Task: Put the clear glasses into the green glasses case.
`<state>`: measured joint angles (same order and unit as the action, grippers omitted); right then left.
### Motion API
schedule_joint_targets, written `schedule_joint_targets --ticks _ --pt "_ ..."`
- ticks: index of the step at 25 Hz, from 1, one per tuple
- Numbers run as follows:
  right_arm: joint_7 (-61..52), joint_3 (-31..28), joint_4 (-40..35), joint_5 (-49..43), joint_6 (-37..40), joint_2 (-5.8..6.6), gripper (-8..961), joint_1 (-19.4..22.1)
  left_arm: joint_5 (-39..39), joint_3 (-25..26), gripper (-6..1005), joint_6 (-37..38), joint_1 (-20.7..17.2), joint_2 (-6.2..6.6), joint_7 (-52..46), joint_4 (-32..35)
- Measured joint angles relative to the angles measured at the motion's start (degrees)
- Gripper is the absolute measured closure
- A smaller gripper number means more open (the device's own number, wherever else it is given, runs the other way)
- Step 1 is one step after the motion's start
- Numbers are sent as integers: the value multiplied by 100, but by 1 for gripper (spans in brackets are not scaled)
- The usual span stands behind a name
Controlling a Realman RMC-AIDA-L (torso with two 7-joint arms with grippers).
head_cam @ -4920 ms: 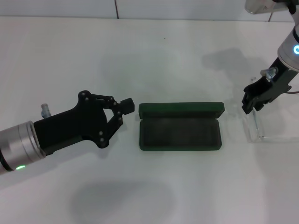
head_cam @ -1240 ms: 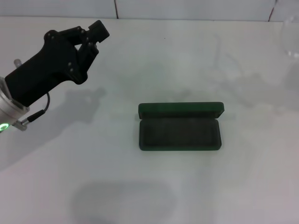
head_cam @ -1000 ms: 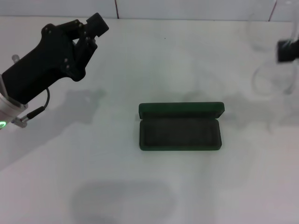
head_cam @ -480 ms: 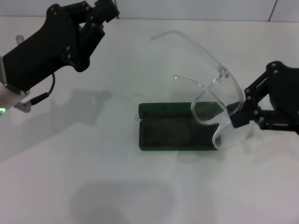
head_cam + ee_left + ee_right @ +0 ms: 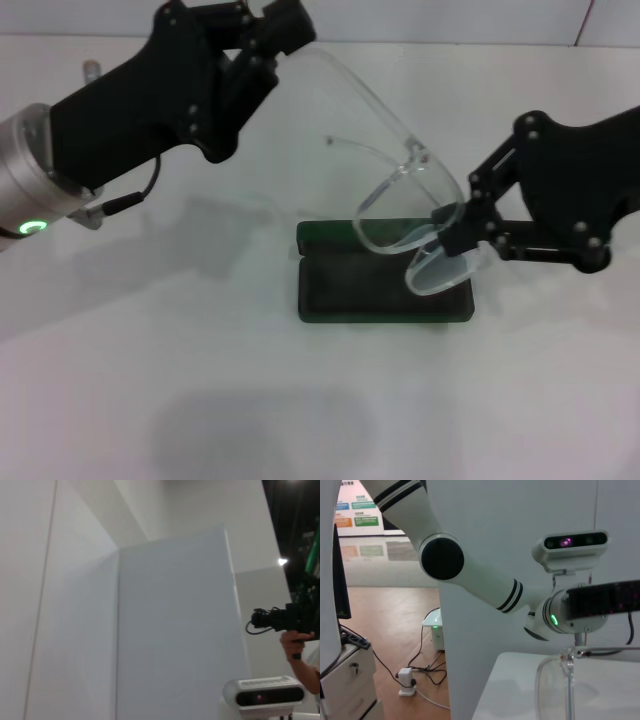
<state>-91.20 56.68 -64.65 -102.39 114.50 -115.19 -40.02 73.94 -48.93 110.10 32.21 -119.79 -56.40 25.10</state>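
We hold the clear glasses [image 5: 415, 215] in the air well above the open green glasses case [image 5: 385, 290], temples reaching up and away. Our right gripper [image 5: 458, 243] is clamped on the bridge between the lenses over the case's right end, forearm stretching right. Our left gripper [image 5: 283, 28] hovers raised, to the upper left of the case; its fingers are closed.

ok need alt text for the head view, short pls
The right pincer holds the clear glasses in the air above the open green glasses case on a white table. The left pincer is raised to the upper left of the case, next to the tip of one temple arm.
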Motion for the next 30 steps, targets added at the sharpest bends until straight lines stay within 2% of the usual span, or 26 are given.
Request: schedule_joint_targets --ticks 10,30 --pt "229 475 5 141 -460 -64 885 -76 -4 -264 977 -10 76 -15 55 -31" --pt "346 502 -63 437 -545 -66 886 -22 0 -447 977 12 -26 -18 46 -47"
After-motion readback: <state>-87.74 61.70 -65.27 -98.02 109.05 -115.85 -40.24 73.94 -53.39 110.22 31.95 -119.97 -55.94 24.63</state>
